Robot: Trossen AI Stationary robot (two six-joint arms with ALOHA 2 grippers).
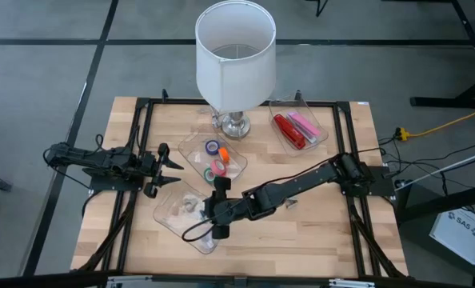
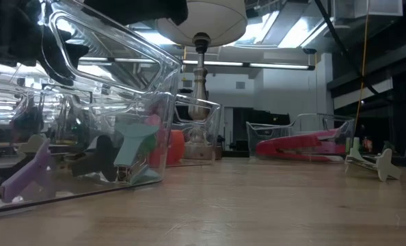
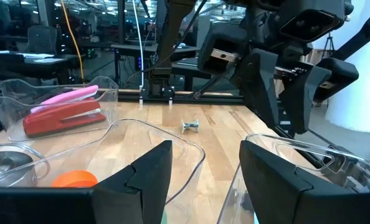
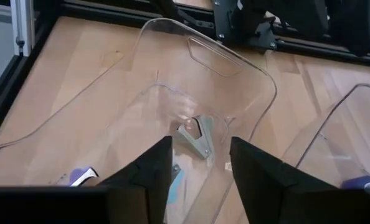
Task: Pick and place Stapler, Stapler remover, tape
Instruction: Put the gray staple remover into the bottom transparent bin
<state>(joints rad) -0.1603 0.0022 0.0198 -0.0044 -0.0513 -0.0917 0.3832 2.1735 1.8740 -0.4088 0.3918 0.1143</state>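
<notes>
Three clear plastic trays stand on the wooden table. The far right tray [image 1: 317,136] holds a red stapler [image 1: 288,130] and a pink one [image 1: 304,124]. The middle tray [image 1: 239,164] holds small tape rolls [image 1: 214,157]; an orange roll [image 3: 73,179] shows in the left wrist view. My right gripper [image 1: 213,210] hangs open over the near left tray [image 1: 167,216], above a grey staple remover [image 4: 197,138] lying on the tray's floor. Another staple remover [image 2: 374,162] lies on the bare table. My left gripper [image 1: 176,173] waits open at the table's left, level, just left of the trays.
A lamp with a white shade [image 1: 235,52] stands at the far middle, right behind the tape tray. A black frame [image 1: 141,144] runs along the table's edges. Purple-handled [image 2: 29,174] and teal-handled [image 2: 134,143] removers lie in the near left tray. Bare wood lies near and right.
</notes>
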